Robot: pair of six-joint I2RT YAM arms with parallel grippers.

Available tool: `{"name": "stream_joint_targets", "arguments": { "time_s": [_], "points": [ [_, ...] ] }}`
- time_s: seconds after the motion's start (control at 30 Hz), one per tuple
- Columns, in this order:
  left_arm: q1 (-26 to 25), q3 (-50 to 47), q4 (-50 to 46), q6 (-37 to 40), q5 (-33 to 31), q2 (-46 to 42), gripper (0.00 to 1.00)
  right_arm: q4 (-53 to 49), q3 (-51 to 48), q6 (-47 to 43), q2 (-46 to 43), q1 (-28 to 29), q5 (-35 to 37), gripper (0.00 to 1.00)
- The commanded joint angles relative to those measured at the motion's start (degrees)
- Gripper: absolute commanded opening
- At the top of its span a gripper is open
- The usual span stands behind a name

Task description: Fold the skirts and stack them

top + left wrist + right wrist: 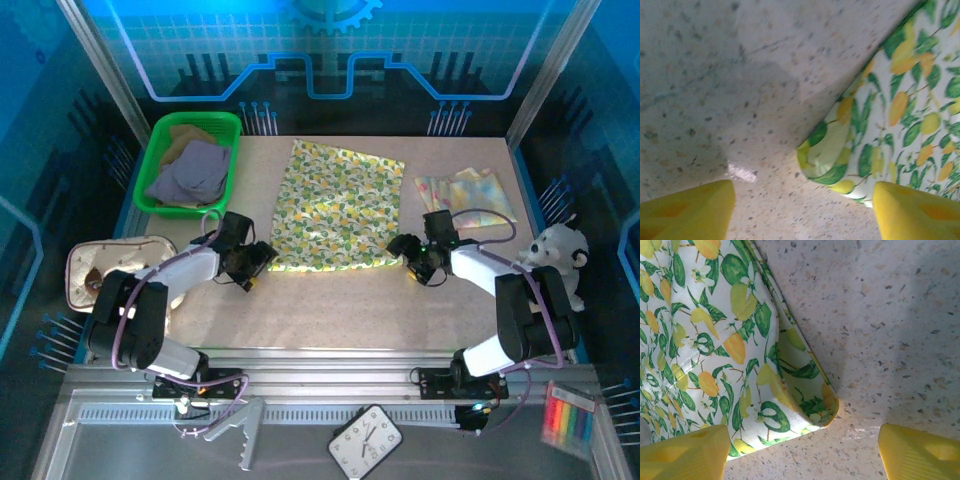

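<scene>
Printed skirt (338,205): pale yellow with a lemon-and-leaf print, spread flat mid-table.
Left gripper (262,258): low at the skirt's near-left corner, jaws spread wide, gripping nothing.
Right gripper (405,250): low at the near-right corner, jaws apart, nothing held.
Lavender skirt (195,170): bunched in the green basket (150,170), far left.
Olive-tan skirt (185,135): same basket, on the far side of the lavender one.

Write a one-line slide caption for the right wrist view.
Right gripper, open, flanks a corner of the lemon-print skirt lying on the speckled table.
</scene>
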Motion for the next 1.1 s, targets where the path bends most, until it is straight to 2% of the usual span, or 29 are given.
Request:
{"name": "stream_joint_targets", "arguments": {
  "time_s": [0.0, 0.23, 0.4, 0.5, 0.6, 0.67, 0.7, 0.77, 0.83, 0.87, 0.97, 1.07],
  "points": [
    [-0.43, 0.87, 3.99, -1.18, 3.56, 1.54, 0.69, 5.08, -0.55, 1.71, 1.42, -0.52, -2.07, 0.77],
    [-1.94, 3.3, 6.77, -1.48, 4.33, 6.78, 0.58, 10.72, -1.65, 2.36, 2.07, -0.11, -3.67, 0.69],
    [-2.22, 3.75, 6.93, -2.2, 3.63, 8.27, 0.43, 9.88, -2.47, 2.17, 1.83, 0.02, -1.64, 0.57],
    [-2.31, 2.9, 6.31, -2.27, 2.65, 7.58, 0.4, 9.73, -3.91, 2.15, 1.28, -0.03, -0.14, 0.49],
    [-2.31, 1.82, 5.97, -2.38, 2.54, 7.44, 0.42, 9.2, -4.37, 2.01, 1.86, -0.05, -0.25, 0.44],
    [-2.31, 1.22, 6.11, -2.42, 2.68, 7.54, 0.53, 8.77, -4.69, 2.29, 2.37, 0.04, -0.38, 0.45],
    [-2.29, 1.03, 6.11, -2.41, 2.67, 7.65, 0.55, 9.04, -4.87, 2.56, 2.5, 0.13, -0.5, 0.45],
    [-2.31, 0.88, 6.11, -2.22, 2.63, 7.75, 0.54, 10.17, -5.37, 3.05, 2.68, 0.18, -1.11, 0.45],
    [-2.31, 0.93, 6.54, -2.12, 2.47, 7.66, 0.43, 11.41, -5.51, 2.97, 2.68, 0.45, -1.53, 0.41],
    [-2.31, 0.98, 6.83, -2.06, 2.54, 7.77, 0.37, 12.1, -5.47, 2.76, 2.62, 0.52, -1.7, 0.36],
    [-2.3, 1.88, 6.42, -1.81, 2.6, 7.32, 0.19, 13.18, -4.94, 1.58, 1.63, 0.48, -2.19, 0.18],
    [-2.37, 1.7, 4.85, -1.56, 1.28, 4.01, 0.06, 10.82, -4.61, 0.13, -1.47, 0.5, -1.19, 0.01]
  ]
}}
